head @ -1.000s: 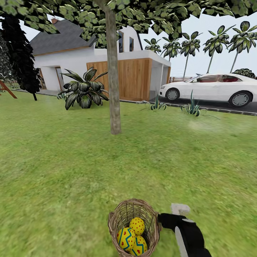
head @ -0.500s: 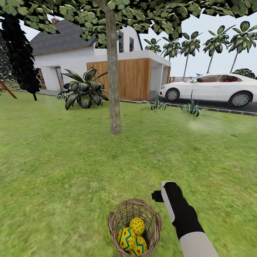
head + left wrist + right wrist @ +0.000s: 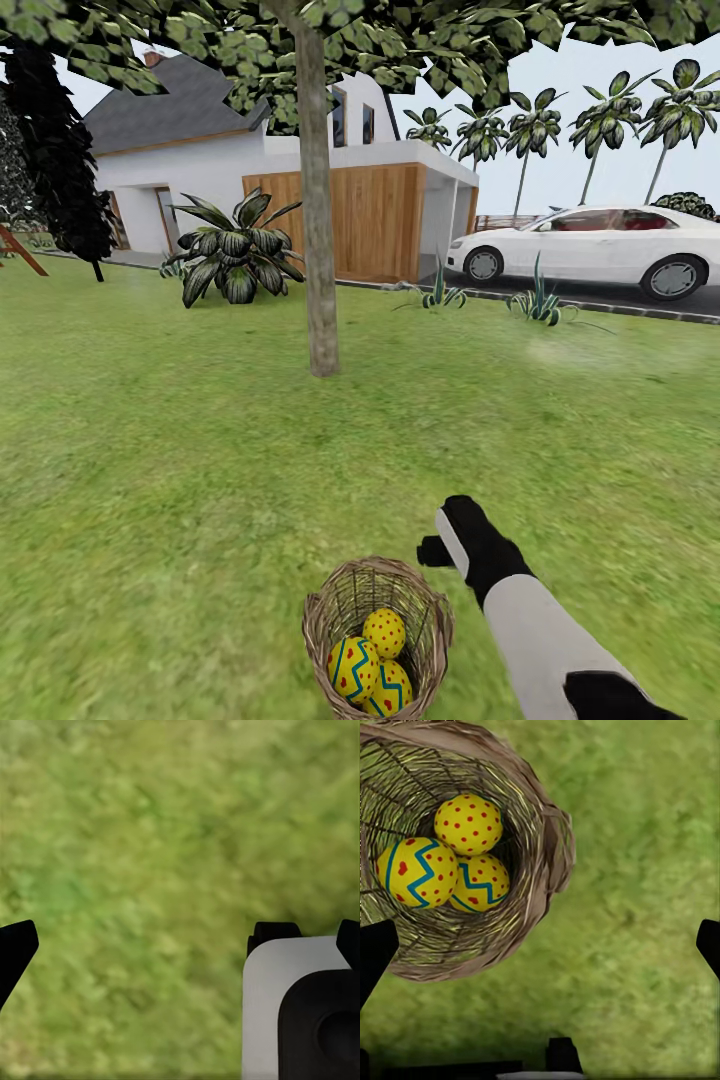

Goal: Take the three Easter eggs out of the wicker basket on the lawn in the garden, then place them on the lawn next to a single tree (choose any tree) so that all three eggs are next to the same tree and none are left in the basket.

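None of the 3 yellow painted Easter eggs [image 3: 370,665] has left the round brown wicker basket [image 3: 432,610] on the mottled green lawn [image 3: 200,480]. My right gripper [image 3: 432,551] hovers beside the rim, fingers spread; the pale grey-brown tree [image 3: 320,300] stands well apart.
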You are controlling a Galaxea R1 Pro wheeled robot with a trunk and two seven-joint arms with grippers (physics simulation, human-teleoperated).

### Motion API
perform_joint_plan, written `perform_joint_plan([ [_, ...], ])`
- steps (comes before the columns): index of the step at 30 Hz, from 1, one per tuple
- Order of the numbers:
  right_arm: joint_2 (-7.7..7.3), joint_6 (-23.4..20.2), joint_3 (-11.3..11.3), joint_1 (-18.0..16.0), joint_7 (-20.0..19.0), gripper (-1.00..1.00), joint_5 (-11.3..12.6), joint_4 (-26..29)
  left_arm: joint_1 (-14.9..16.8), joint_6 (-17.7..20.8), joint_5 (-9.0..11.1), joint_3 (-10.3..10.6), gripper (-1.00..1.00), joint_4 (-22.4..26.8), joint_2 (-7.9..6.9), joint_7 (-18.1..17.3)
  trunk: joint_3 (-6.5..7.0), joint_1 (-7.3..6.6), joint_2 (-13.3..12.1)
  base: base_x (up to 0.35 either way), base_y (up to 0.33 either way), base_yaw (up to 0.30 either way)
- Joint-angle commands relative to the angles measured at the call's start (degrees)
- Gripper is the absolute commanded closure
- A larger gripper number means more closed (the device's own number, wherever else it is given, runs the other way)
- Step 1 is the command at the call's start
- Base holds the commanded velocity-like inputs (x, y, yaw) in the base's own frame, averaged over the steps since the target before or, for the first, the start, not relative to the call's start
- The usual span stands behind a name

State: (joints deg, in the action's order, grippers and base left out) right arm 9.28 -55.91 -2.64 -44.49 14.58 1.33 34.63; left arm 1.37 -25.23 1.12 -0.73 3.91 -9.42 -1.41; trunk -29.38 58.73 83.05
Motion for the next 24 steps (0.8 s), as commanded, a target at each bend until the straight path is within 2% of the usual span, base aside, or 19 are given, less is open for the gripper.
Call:
perform_joint_plan([
  [1, 0.02, 0.87, -1.2, -1.43, 0.29, -1.0, 0.15, -1.94, 0.03, -0.17, 0.08, -0.06, -1.0, -0.04, -0.03, -0.19, -0.06, 0.0, 0.03, 0.0, 0.0, 0.0],
  [7, -0.18, 6.01, -3.54, -6.26, 2.68, -1.0, 0.18, -10.64, 0.01, -0.21, -0.04, -0.06, -1.0, -0.04, -0.06, -0.25, -0.06, 0.0, 0.03, 0.0, 0.0, 0.0],
  [10, -0.25, 8.21, -4.12, -7.17, 3.53, -1.0, 0.22, -13.38, 0.0, -0.24, -0.01, -0.11, -1.0, -0.04, -0.49, -0.29, -0.06, 0.0, 0.03, 0.0, 0.0, 0.0],
  [11, -0.26, 8.56, -4.22, -7.3, 3.65, -1.0, 0.23, -13.76, 0.01, -0.23, 0.09, -0.12, -1.0, -0.04, -0.83, -0.3, -0.06, 0.0, 0.03, 0.0, 0.0, 0.0],
  [14, -0.29, 9.37, -4.51, -7.6, 3.94, -1.0, 0.24, -14.69, 0.05, -0.03, 0.41, -0.23, -1.0, -0.04, -3.27, -0.88, -0.06, 0.0, 0.03, 0.0, 0.0, 0.0],
  [15, -0.31, 9.65, -4.62, -7.7, 4.04, -1.0, 0.2, -15.03, 0.13, 0.22, 1.21, -0.38, -1.0, -0.06, -6.78, -3.13, -0.06, 0.0, 0.03, 0.0, 0.0, 0.0],
  [17, -0.31, 9.77, -4.67, -7.74, 4.08, -1.0, 0.19, -15.16, 0.16, 0.36, 3.42, -0.45, -1.0, -0.1, -9.97, -6.63, -0.06, 0.0, 0.03, 0.0, 0.0, 0.0],
  [18, -0.31, 9.82, -4.68, -7.75, 4.09, -1.0, 0.18, -15.2, 0.17, 0.43, 5.3, -0.48, -1.0, -0.16, -11.76, -9.11, -0.06, 0.0, 0.03, 0.0, 0.0, 0.0],
  [19, -0.31, 9.88, -4.71, -7.74, 4.11, -1.0, 0.19, -15.27, 0.15, 0.55, 10.36, -0.61, -1.0, -0.31, -15.62, -15.26, -0.06, 0.0, 0.03, 0.0, 0.0, 0.0],
  [20, -0.31, 9.88, -4.71, -7.74, 4.11, -1.0, 0.19, -15.27, 0.15, 0.55, 10.36, -0.61, -1.0, -0.31, -15.62, -15.26, -0.06, 0.0, 0.03, 0.0, 0.0, 0.0],
  [21, -0.31, 9.94, -4.67, -7.73, 4.12, -1.0, 0.21, -15.29, 0.08, 0.76, 17.66, -0.7, -1.0, -0.48, -20.42, -23.69, -0.06, 0.0, 0.03, 0.0, 0.0, 0.0],
  [22, -0.31, 9.96, -4.63, -7.73, 4.12, -1.0, 0.22, -15.29, 0.03, 1.03, 20.9, -0.71, -1.0, -0.55, -22.6, -27.51, -0.06, 0.0, 0.03, 0.0, 0.0, 0.0],
  [23, -0.28, 9.98, -4.55, -7.73, 4.13, -1.0, 0.23, -15.31, -0.11, 2.05, 26.09, -0.76, -1.0, -0.64, -26.37, -34.09, -0.06, 0.0, 0.03, 0.0, 0.0, 0.0],
  [24, -0.26, 9.99, -4.5, -7.73, 4.13, -1.0, 0.23, -15.32, -0.17, 2.94, 27.98, -0.79, -1.0, -0.66, -28.02, -36.61, -0.06, 0.0, 0.03, 0.0, 0.0, 0.0],
])
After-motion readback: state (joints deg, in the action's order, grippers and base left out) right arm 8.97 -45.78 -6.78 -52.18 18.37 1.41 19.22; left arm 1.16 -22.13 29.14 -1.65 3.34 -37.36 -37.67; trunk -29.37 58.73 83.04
